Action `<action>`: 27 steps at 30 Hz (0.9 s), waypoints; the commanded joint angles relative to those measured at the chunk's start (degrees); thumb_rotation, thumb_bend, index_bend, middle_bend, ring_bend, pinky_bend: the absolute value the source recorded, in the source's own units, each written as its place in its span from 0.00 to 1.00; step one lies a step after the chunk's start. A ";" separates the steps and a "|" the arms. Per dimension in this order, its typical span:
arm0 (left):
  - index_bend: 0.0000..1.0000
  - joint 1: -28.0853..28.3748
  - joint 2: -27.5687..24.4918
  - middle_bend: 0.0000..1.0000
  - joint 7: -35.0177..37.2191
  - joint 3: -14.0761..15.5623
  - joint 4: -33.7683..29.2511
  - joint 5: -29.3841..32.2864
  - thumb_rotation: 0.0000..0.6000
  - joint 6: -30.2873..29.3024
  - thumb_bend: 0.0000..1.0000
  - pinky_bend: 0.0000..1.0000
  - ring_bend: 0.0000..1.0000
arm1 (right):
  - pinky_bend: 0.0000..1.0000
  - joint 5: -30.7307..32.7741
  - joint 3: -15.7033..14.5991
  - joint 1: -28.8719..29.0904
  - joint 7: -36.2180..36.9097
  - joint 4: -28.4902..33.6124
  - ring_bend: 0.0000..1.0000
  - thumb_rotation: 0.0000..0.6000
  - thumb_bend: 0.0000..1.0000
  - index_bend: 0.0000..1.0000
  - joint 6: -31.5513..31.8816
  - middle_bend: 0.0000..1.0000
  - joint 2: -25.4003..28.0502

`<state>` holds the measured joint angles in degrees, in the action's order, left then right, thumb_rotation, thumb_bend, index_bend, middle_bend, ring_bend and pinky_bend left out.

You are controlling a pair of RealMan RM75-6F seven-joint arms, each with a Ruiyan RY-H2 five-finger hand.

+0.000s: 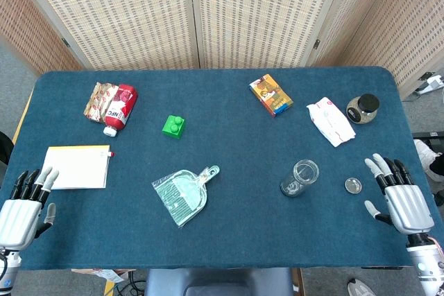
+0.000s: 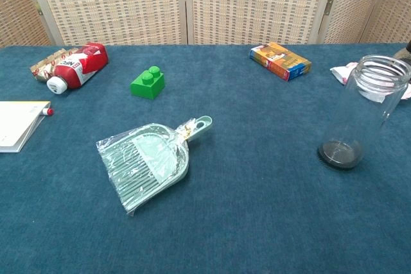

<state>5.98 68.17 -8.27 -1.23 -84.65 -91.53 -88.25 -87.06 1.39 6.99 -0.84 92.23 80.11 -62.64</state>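
Notably, we see both hands only from the head view: left hand (image 1: pixel 19 214) and right hand (image 1: pixel 404 201), fingers spread, empty; the glass jar (image 2: pixel 363 111) is cut off in the chest view.

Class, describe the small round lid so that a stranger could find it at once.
Start at the table's right end, near the right hand. The lid lies flat between that hand and the upright clear jar. It is the smallest thing there, a silvery disc.
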 commanded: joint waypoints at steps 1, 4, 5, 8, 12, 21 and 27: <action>0.00 -0.01 0.02 0.06 -0.04 0.07 -0.06 0.02 1.00 0.04 0.54 0.00 0.00 | 0.00 0.00 -0.01 0.06 -0.04 -0.03 0.00 1.00 0.30 0.05 -0.13 0.00 -0.04; 0.00 -0.04 -0.01 0.06 -0.03 0.06 -0.19 0.05 1.00 -0.01 0.54 0.00 0.00 | 0.00 0.15 -0.06 0.16 -0.26 -0.10 0.00 1.00 0.30 0.05 -0.49 0.00 -0.16; 0.00 -0.03 -0.02 0.06 -0.01 0.07 -0.21 0.05 1.00 -0.01 0.54 0.00 0.00 | 0.00 0.31 -0.03 0.20 -0.26 -0.13 0.00 1.00 0.30 0.05 -0.64 0.00 -0.18; 0.00 0.03 -0.13 0.06 0.26 -0.02 -0.11 0.13 1.00 0.01 0.54 0.00 0.00 | 0.00 1.03 0.17 0.39 -0.09 -0.12 0.00 1.00 0.30 0.05 -1.28 0.00 -0.16; 0.00 -0.19 -0.55 0.06 1.37 -0.33 -0.12 0.66 1.00 -0.39 0.54 0.00 0.00 | 0.00 1.50 0.27 0.94 0.47 0.01 0.00 1.00 0.30 0.05 -2.52 0.00 0.08; 0.00 -0.11 -0.50 0.06 0.95 -0.47 -0.34 0.35 1.00 -0.73 0.54 0.00 0.00 | 0.00 3.41 0.32 4.86 5.26 0.15 0.00 1.00 0.30 0.05 -11.16 0.00 4.12; 0.00 -0.04 -0.32 0.06 0.60 -0.42 -0.36 0.12 1.00 -0.78 0.54 0.00 0.00 | 0.00 5.34 0.42 8.04 6.58 -0.10 0.00 1.00 0.30 0.12 -17.87 0.00 6.31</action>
<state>5.94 67.85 -7.67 -1.65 -85.00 -91.40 -89.03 -82.61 1.76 13.74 5.01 92.20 64.18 -57.31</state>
